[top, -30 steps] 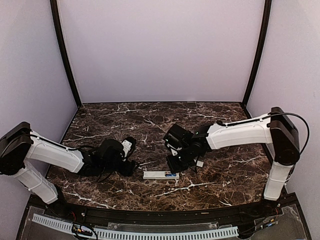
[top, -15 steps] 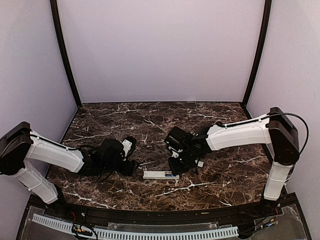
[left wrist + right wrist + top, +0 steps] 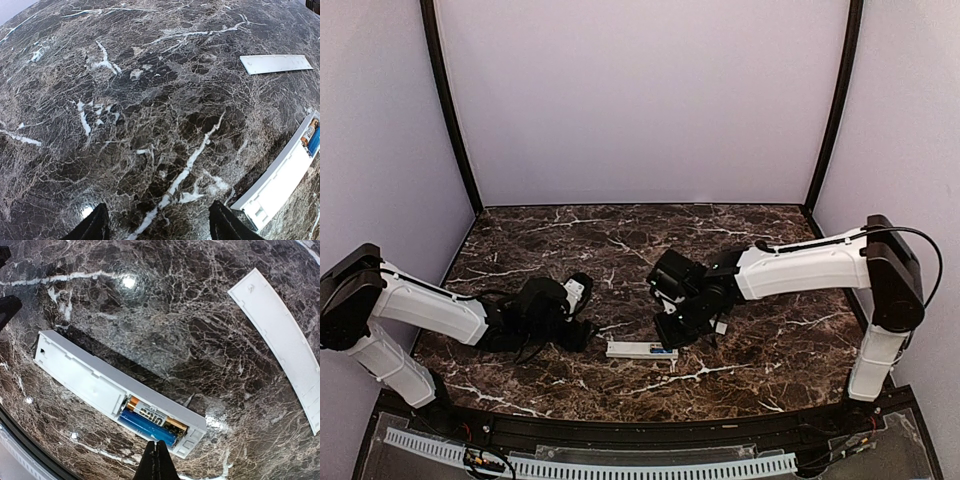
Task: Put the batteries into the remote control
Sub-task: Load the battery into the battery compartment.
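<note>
- Presently the remote control lies flat on the marble table, back face up, in front of and between the two arms.
- Its compartment is open at one end, and both batteries lie side by side inside it. The near cell is blue; the far one shows a gold and white label.
- The battery cover rests on the table, well apart from the remote control and not fitted.
- The right gripper has its fingers pressed together and holds nothing. Its tip stands just beside the blue cell at the compartment's near edge. Whether it touches the cell cannot be told.
- The left gripper has its fingers spread apart and is empty. It sits low over bare table with the remote control off to its right, not in contact.
- Judgement, step in hand: seating the last cell. Both cells appear to be in their bays, so loading looks close to done.
- Judgement, next move: move the right gripper away from the remote control towards the battery cover, and open its fingers.
- Risk: an off-centre push could tip the cell out against its spring.
</note>
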### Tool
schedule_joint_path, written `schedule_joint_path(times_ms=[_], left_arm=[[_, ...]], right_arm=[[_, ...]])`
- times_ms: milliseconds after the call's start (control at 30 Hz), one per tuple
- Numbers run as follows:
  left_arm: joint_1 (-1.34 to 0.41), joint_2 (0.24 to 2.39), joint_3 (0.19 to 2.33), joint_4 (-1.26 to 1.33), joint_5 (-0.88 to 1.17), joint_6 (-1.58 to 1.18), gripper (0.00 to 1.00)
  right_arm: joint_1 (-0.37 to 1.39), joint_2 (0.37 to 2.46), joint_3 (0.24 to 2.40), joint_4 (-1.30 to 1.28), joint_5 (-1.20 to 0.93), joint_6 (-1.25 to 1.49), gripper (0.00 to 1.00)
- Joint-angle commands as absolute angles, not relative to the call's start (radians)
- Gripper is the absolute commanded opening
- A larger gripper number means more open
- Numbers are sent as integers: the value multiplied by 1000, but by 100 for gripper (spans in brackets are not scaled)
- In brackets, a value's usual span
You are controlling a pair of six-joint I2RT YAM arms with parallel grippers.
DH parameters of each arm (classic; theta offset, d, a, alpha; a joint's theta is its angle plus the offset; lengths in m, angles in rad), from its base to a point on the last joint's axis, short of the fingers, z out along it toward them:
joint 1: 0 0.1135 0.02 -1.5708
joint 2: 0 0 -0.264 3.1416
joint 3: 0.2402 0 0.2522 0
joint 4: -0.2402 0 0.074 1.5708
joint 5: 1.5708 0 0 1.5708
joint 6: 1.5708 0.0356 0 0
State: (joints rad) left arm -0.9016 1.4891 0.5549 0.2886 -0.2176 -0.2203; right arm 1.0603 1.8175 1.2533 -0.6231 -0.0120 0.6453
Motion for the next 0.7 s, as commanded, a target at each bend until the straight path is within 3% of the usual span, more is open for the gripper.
schedule_joint_path(times_ms=[0, 167, 500, 667], left_arm=[[-907, 1475, 564, 270, -216, -211, 68], [-907, 1474, 563, 267, -216, -209, 68], [-906, 1465, 564, 267, -217, -208, 68], [-905, 1445, 565, 270, -224, -207, 68]], right_arm=[[1061, 1848, 1212, -595, -37, 666, 0], [1053, 1893, 1224, -613, -50, 659, 0], [1051, 1786, 1310, -640, -41, 581, 0], [952, 1778, 1386, -739, 53, 431, 17]])
